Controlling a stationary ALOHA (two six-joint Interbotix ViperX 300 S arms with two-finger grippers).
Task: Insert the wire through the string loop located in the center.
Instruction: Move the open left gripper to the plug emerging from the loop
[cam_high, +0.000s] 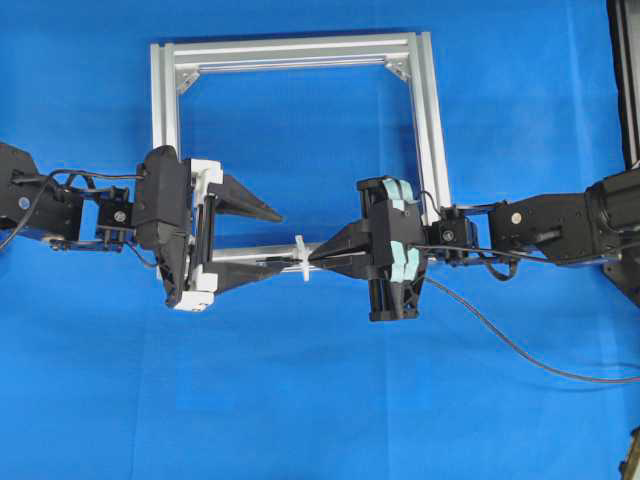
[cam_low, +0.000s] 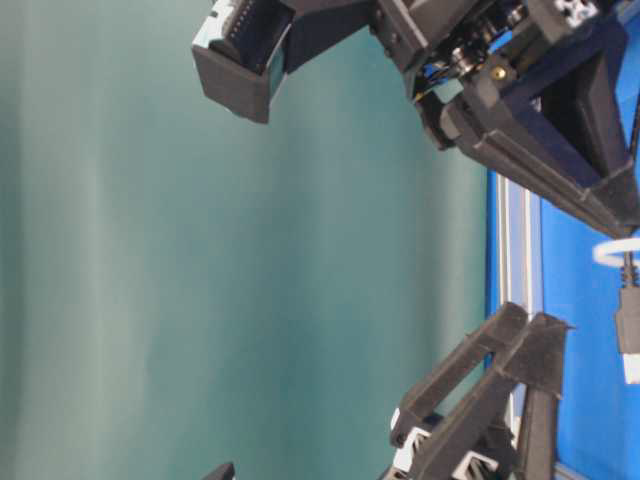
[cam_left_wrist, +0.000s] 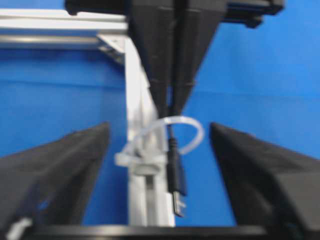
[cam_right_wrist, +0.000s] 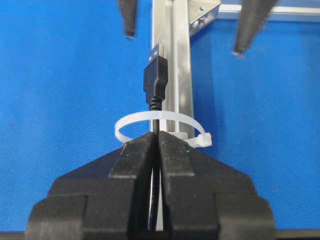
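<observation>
A: Left gripper (cam_high: 262, 245) reaches in from the left, fingers spread wide, the wire's plug between them.
B: Right gripper (cam_high: 318, 258) comes from the opposite side, fingers pinched tight together, tips facing the left one's.

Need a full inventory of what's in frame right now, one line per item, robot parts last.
wire: 1, black with a metal-tipped plug, plug end passed through the loop, cable trailing off across the cloth to the right in the overhead view
string loop: 1, white, upright on the near bar of the frame, at its middle
frame: 1, silver aluminium square with corner brackets, lying flat mid-table
table cover: 1, blue, under everything
backdrop: 1, teal-green, seen only in the table-level view
left gripper: 1, black fingers on a white-edged body, jaws wide open either side of the plug, holding nothing
right gripper: 1, black with pale teal parts, shut on the wire just behind the loop
</observation>
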